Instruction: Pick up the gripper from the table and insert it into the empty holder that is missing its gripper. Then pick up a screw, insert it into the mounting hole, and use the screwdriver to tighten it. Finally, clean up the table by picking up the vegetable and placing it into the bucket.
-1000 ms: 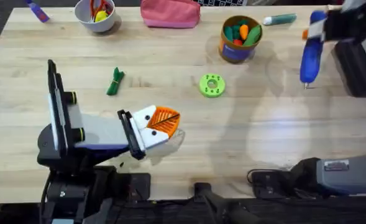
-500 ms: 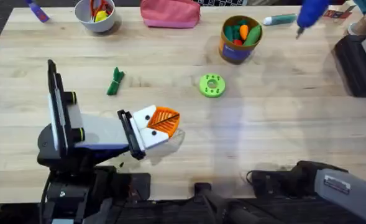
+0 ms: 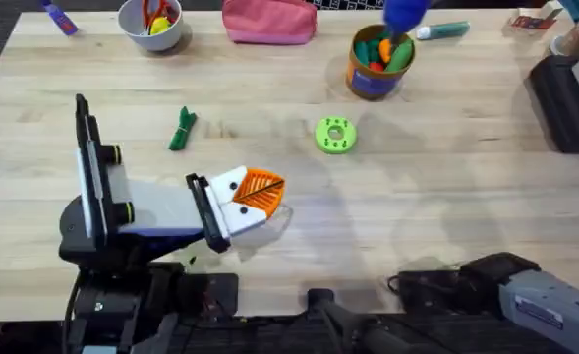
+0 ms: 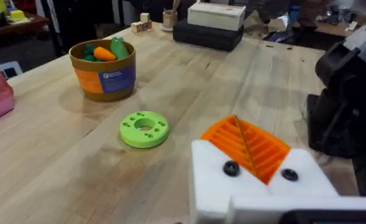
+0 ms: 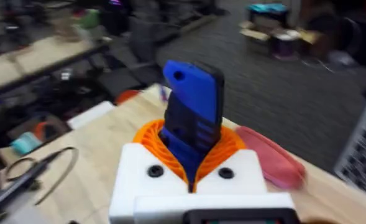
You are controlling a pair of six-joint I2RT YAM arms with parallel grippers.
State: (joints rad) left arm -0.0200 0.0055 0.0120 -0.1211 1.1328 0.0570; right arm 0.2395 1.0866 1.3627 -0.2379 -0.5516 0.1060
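Right pincer (image 5: 192, 163) pinches screwdriver (image 5: 192, 118), carried above bucket (image 3: 377, 61); left pincer (image 4: 257, 165) pressed together, w/ no object between. Vegetable (image 3: 182, 129) lies on counter (image 3: 466, 177), well left of bucket. Risk: screwdriver slipping, striking bucket.

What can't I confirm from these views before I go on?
- Screwdriver: the right end effector is clamped on it; its bit is hidden in the right wrist view, and the overhead edge cuts off its body.
- Bucket contents: the top vegetables show overhead and in the left wrist view, but they hide what lies beneath.
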